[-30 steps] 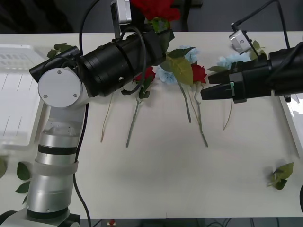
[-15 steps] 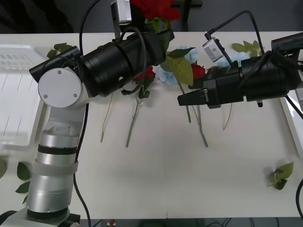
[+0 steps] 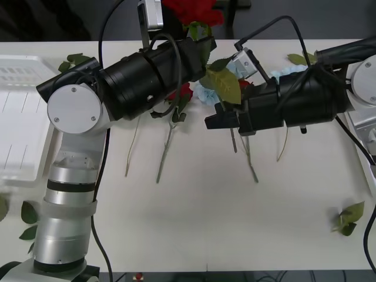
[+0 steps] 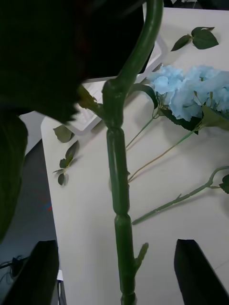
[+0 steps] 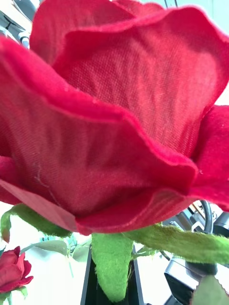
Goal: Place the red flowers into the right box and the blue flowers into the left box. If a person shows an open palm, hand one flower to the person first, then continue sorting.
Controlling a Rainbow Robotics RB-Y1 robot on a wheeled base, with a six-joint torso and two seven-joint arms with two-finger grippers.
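Note:
My left gripper (image 3: pixel 198 42) is raised over the table's far middle, shut on a red rose (image 3: pixel 194 10) whose big bloom (image 5: pixel 114 119) sits close to the left wrist camera. Its green stem (image 4: pixel 119 190) hangs down between the open black fingers (image 4: pixel 40 269) of my right gripper (image 3: pixel 213 121), without touching them. More red flowers (image 3: pixel 185 91) and pale blue flowers (image 3: pixel 205 94) lie on the table under both arms, and the right wrist view catches the blue flowers (image 4: pixel 191 93). The white left box (image 3: pixel 17 117) is at the far left; the right box (image 3: pixel 365 138) shows at the right edge.
Loose green leaves lie at the front right (image 3: pixel 349 218), at the front left edge (image 3: pixel 26 214) and near the back (image 3: pixel 76 59). The bulky left arm (image 3: pixel 117 82) crosses above the flower pile. Bare tabletop (image 3: pixel 205 223) spreads in front.
My right arm has swung left across the table, bringing its open fingers around the hanging stem. The left arm and its rose have stayed where they were.

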